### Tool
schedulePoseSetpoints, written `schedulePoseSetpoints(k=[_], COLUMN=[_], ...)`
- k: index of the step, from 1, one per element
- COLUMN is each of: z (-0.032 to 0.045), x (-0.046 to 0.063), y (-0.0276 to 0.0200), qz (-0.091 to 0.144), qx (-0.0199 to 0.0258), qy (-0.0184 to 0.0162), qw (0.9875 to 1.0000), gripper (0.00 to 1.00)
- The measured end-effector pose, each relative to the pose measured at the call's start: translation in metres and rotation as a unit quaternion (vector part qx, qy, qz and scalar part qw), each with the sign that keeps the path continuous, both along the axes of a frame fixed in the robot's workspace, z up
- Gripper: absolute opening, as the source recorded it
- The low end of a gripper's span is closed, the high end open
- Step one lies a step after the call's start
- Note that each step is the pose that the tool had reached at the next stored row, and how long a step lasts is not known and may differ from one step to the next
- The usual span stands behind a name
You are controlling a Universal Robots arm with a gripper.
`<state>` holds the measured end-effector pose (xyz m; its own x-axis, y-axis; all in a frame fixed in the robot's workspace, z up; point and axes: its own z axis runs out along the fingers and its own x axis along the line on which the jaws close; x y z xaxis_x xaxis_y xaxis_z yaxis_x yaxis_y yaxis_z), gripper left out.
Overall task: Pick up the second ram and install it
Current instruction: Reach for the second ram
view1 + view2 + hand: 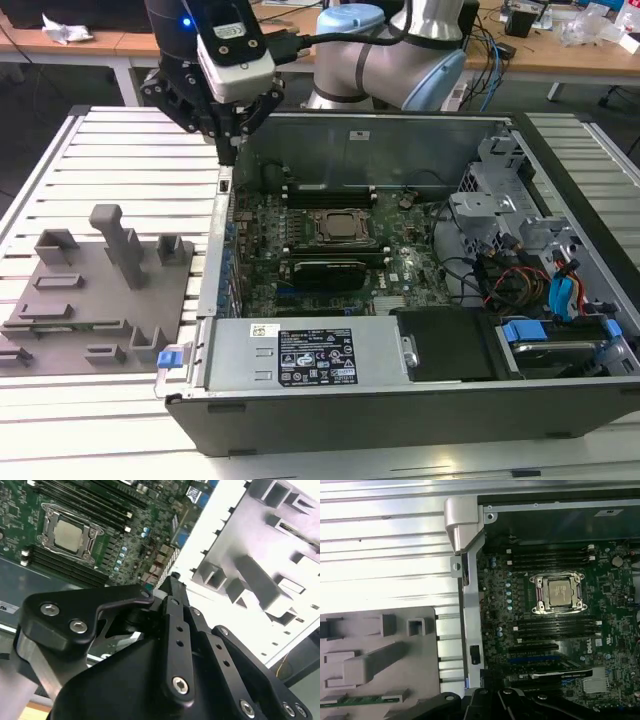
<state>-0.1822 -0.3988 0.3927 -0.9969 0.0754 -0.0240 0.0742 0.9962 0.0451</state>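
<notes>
Hand (230, 150), pinched narrow, hovers over the case wall (216, 262); second ram (360, 699) lies partly hidden in holder (395, 630).

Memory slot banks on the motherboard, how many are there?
2. First bank lies on one side of the processor, second bank on its opposite side; none seems hidden.

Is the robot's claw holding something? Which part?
Nothing is held. The gripper is empty, and a green ram stick lies in the grey holder.
</notes>
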Motion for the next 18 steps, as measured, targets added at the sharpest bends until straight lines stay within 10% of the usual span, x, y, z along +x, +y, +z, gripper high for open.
schedulePoseSetpoints(k=[18], z=[-0.0028], x=[-0.096], y=[0.0000], qz=[0.000], qx=[0.0000], qy=[0.0000], qw=[1.0000], gripper=[0.11])
